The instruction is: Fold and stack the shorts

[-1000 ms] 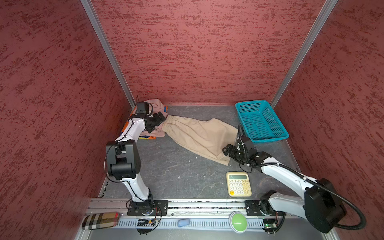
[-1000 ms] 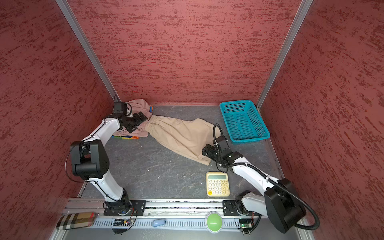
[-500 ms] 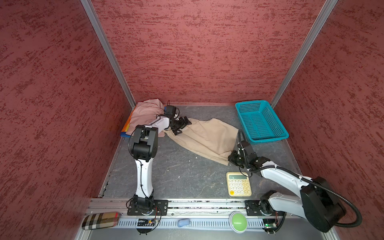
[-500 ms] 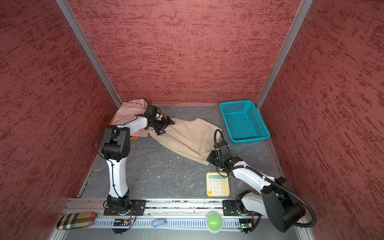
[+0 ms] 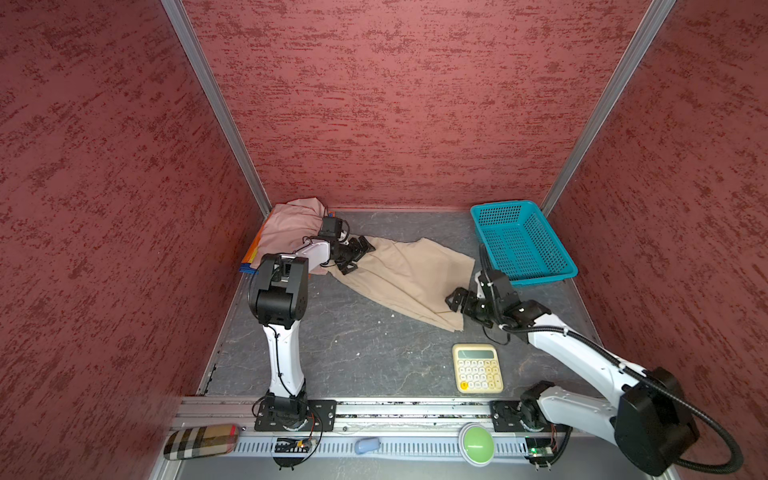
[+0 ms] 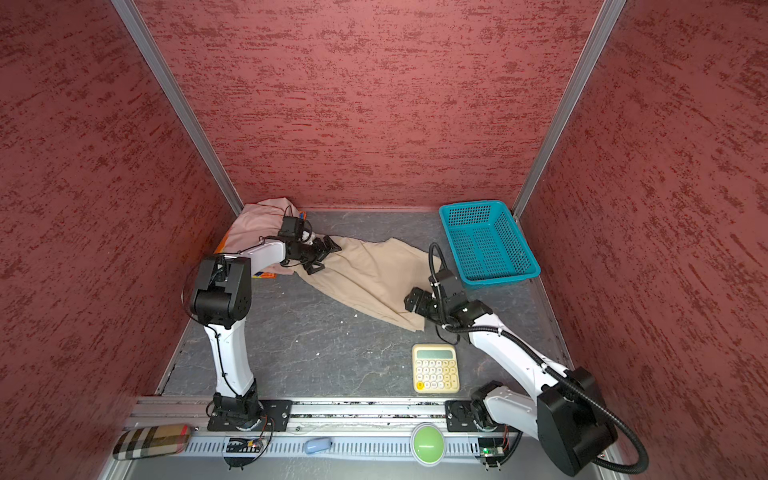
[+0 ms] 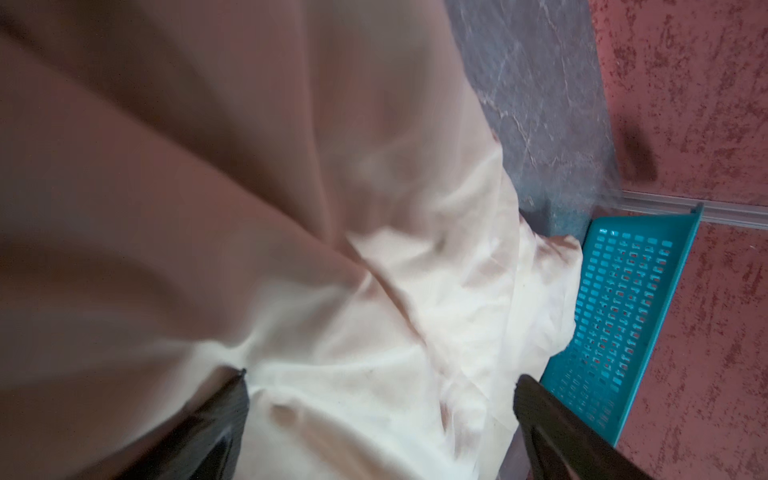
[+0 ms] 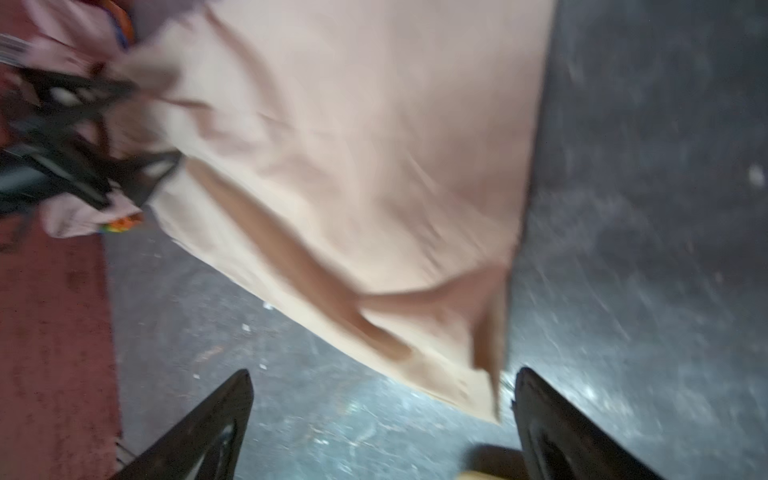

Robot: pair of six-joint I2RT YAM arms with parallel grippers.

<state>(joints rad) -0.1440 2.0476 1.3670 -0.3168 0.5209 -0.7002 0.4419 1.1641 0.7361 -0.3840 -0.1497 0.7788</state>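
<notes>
Your beige shorts (image 5: 407, 274) lie spread on the table (image 5: 353, 340). Their long axis slants from the far left corner toward the near right. The bunched narrow end points at the dusty pink shorts (image 5: 291, 226) and touches them. The wide hem end points toward the calculator (image 5: 478, 368).

Your left pincer (image 5: 359, 257) sits over the bunched end, jaws spread wide, clamping nothing. Your right pincer (image 5: 457, 303) is moving above the table by the near hem corner, also released, with the corner just ahead of its fingertips (image 8: 536, 395).

The pink shorts are heaped on the rainbow shorts (image 5: 249, 262), of which only an edge shows.
</notes>
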